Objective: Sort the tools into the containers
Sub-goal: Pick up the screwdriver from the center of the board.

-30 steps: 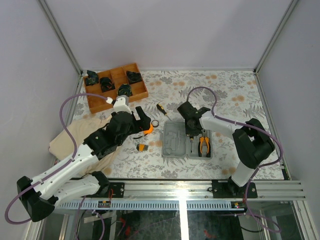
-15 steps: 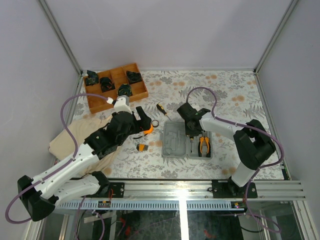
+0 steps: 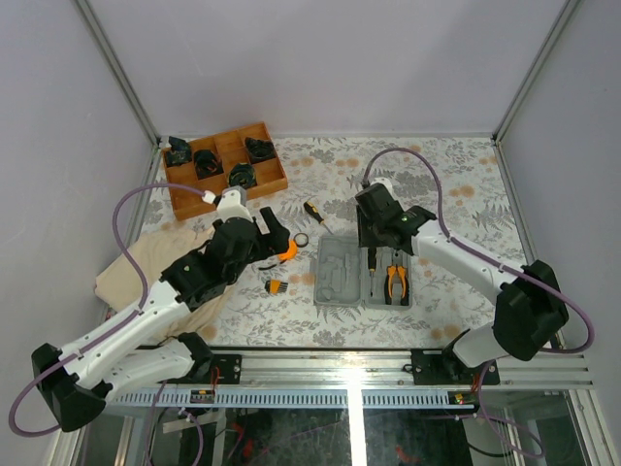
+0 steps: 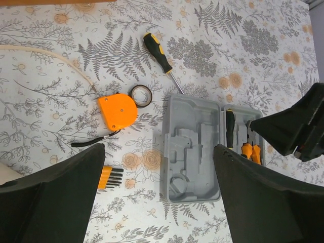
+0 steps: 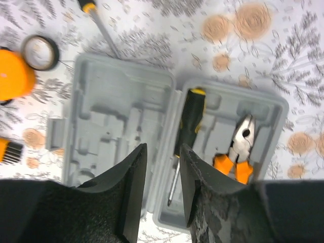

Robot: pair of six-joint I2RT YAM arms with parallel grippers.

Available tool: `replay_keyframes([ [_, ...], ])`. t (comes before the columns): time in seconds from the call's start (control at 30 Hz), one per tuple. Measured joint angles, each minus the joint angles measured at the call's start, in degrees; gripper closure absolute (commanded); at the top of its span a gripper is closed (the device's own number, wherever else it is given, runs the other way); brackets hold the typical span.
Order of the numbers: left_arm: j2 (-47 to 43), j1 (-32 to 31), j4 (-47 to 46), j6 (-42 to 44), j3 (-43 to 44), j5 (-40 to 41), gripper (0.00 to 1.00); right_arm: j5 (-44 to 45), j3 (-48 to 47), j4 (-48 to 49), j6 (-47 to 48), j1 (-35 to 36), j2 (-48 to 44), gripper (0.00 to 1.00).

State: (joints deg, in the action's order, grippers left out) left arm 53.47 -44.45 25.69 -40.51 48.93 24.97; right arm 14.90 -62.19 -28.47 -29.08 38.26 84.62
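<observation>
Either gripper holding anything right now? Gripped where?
Nothing is held. The right gripper stands parted above the grey case, where the screwdriver lies loose; the left gripper is open and empty.

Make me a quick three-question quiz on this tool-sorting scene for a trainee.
1. True or false: the orange-handled pliers lie inside the grey case.
2. What lies beside the pliers in the same half of the case? A hammer, B screwdriver, C wrench.
3. How many screwdrivers lie outside the case?
Key: 1 true. 2 B. 3 one, the loose screwdriver.
</observation>
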Motion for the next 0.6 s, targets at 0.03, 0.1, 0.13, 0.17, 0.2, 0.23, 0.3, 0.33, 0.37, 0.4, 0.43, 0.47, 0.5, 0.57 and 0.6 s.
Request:
replay_keyframes([
  [0.03,-0.1,0.0,0.2,-0.2,0.0,0.3,0.13,-0.5,-0.7,0.8,0.7,0.0,-0.2,0.59],
  [0.1,-0.3,0.0,0.9,-0.6,0.0,1.1,0.13,-1.3,-1.6,2.0,1.8,0.0,0.0,0.57],
  [0.13,-0.4,0.0,1.6,-0.9,0.0,1.5,0.13,-1.9,-2.1,2.4,2.4,0.0,0.2,0.57],
  [0.17,-0.5,0.0,2.1,-1.1,0.0,1.8,0.12,-2.4,-2.9,2.8,3.1,0.0,0.7,0.56],
  [0.2,-0.5,0.1,2.4,-1.3,0.0,2.1,0.12,-2.6,-3.5,3.2,3.5,0.0,1.2,0.56],
  [0.23,-0.5,0.1,2.8,-1.5,0.0,2.3,0.12,-3.0,-4.4,3.7,4.1,0.0,2.0,0.55],
  [0.3,-0.5,0.2,3.7,-1.7,0.0,2.7,0.12,-4.0,-6.8,4.5,5.0,0.0,4.4,0.54],
  [0.33,-0.5,0.2,4.3,-1.8,0.0,3.0,0.12,-4.3,-7.9,5.0,5.5,0.0,5.7,0.54],
  [0.37,-0.5,0.2,4.6,-1.9,0.0,3.2,0.12,-4.6,-8.8,5.4,5.8,0.0,6.8,0.53],
  [0.4,-0.6,0.2,5.0,-1.9,0.0,3.4,0.12,-5.1,-9.9,5.6,6.3,0.0,8.1,0.53],
  [0.43,-0.6,0.2,5.2,-2.0,0.0,3.5,0.12,-5.6,-11.1,5.9,6.7,0.0,9.6,0.53],
  [0.47,-0.7,0.2,5.2,-2.0,0.0,3.6,0.12,-6.0,-12.1,6.0,7.1,0.0,10.8,0.52],
  [0.5,-0.8,0.2,5.2,-2.0,0.0,3.7,0.12,-6.6,-13.4,6.2,7.5,0.0,12.4,0.52],
  [0.57,-0.8,0.2,5.2,-2.0,0.0,3.8,0.11,-7.6,-15.9,6.7,8.2,-0.1,15.7,0.52],
  [0.6,-0.9,0.2,5.2,-1.9,0.0,3.8,0.11,-8.2,-17.0,7.0,8.5,-0.1,17.2,0.51],
])
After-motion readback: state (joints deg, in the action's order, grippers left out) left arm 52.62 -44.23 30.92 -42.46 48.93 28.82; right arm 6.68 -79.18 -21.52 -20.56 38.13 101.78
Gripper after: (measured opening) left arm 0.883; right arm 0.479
